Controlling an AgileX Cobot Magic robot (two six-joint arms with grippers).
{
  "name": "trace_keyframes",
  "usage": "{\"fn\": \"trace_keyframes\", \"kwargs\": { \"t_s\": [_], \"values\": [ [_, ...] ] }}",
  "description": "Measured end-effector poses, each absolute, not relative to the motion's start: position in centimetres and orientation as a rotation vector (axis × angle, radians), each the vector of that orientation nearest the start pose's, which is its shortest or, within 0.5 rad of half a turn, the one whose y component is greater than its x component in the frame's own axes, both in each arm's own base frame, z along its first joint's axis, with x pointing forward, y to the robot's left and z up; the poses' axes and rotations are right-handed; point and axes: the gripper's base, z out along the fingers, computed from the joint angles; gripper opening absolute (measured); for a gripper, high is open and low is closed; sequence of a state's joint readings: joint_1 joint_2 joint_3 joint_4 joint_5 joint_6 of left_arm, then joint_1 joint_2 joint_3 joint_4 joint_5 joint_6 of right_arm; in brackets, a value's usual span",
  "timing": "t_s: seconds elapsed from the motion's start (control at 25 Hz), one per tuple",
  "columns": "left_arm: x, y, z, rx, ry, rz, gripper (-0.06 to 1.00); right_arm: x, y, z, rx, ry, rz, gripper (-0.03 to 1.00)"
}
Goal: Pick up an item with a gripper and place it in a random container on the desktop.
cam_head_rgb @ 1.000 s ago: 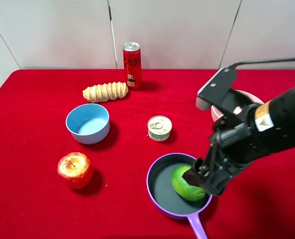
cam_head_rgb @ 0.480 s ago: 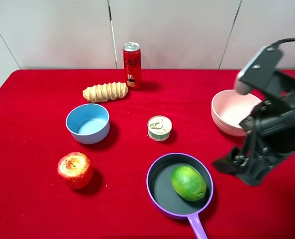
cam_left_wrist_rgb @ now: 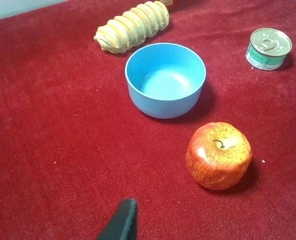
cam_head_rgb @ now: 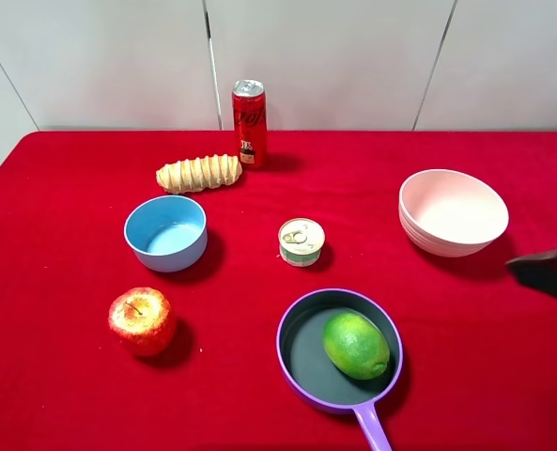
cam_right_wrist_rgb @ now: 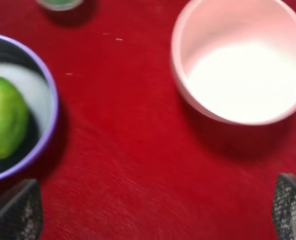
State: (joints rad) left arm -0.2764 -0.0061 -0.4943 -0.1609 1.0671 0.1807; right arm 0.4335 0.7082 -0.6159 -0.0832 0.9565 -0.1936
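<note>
Red worktop [cam_head_rgb: 62,395]: your right gripper [cam_right_wrist_rgb: 152,212] withdrew, jaws apart, probably empty; lime [cam_head_rgb: 356,345] rested in pan [cam_head_rgb: 301,381], placement done.

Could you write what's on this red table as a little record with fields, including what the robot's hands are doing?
lime: lying inside the purple pan, toward its right side
blue bowl: empty, upright
pink bowl: empty, at the right
apple: on the cloth in front of the blue bowl
tin can: between the bowls
soda can: standing at the back
bread: beside the soda can
right gripper: jaws wide apart, holding nothing
left gripper: only one tip visible
</note>
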Motion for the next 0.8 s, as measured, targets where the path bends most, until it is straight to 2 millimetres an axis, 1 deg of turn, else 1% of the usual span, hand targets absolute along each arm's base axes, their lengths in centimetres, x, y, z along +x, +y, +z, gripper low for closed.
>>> {"fn": "trace_keyframes", "kwargs": {
  "t_s": [0.16,0.32,0.68,0.8],
  "values": [
    [-0.9,-1.1,27.6,0.472,1.994,-0.252,0.99,8.9,2.4,29.1,-0.672,2.377,-0.048,0.69],
    [-0.9,-1.1,27.6,0.472,1.994,-0.252,0.99,7.1,1.2,29.7,-0.568,2.34,-0.077,0.69],
    [-0.9,-1.1,27.6,0.472,1.994,-0.252,0.99,3.6,-0.1,30.7,-0.499,2.169,-0.123,0.69],
    [-0.9,-1.1,27.6,0.472,1.994,-0.252,0.99,2.6,-0.4,30.8,-0.462,2.123,-0.115,0.69]
  ]
}}
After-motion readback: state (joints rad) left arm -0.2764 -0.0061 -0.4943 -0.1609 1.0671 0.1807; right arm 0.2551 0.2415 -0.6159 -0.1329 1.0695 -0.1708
